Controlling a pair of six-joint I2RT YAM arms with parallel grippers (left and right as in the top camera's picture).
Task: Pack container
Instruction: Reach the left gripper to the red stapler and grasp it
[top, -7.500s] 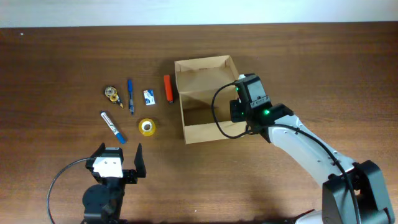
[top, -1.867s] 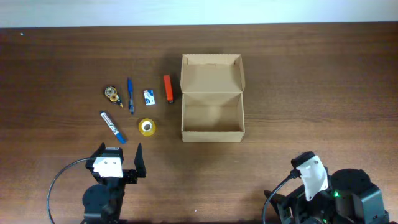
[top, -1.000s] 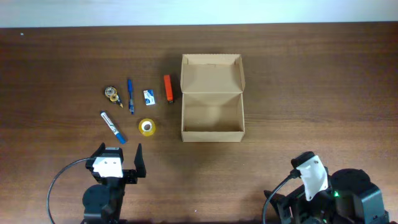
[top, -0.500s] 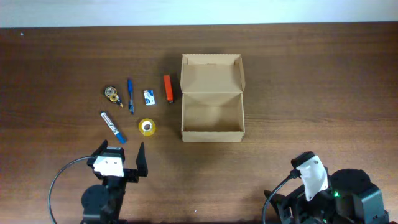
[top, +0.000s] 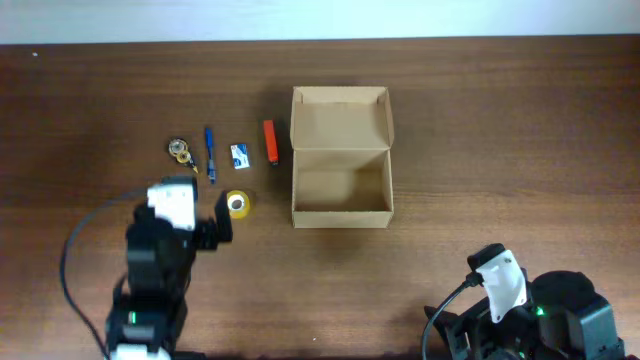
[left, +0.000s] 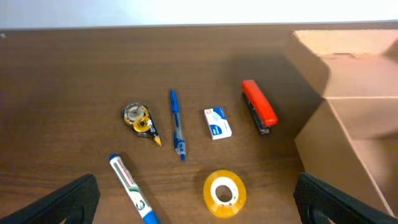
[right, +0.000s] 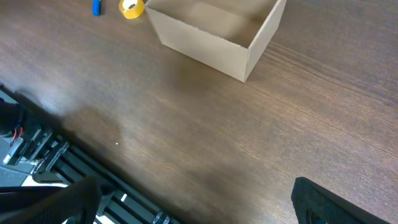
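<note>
Tan cardboard container (top: 340, 188) sits open at frame centre, flap lid toward the top. Left gripper (left: 198, 190), jaws spread and empty, hovers by the yellow tape roll (left: 224, 194), which lies near the box's left wall. Right gripper (right: 196, 186), likewise released, sits lower right, farther off.

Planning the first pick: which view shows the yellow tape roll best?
Left wrist: the yellow tape roll lies whole, close and unobstructed. Overhead shows it small, beside the left arm. Right wrist catches only part at its top edge.
</note>
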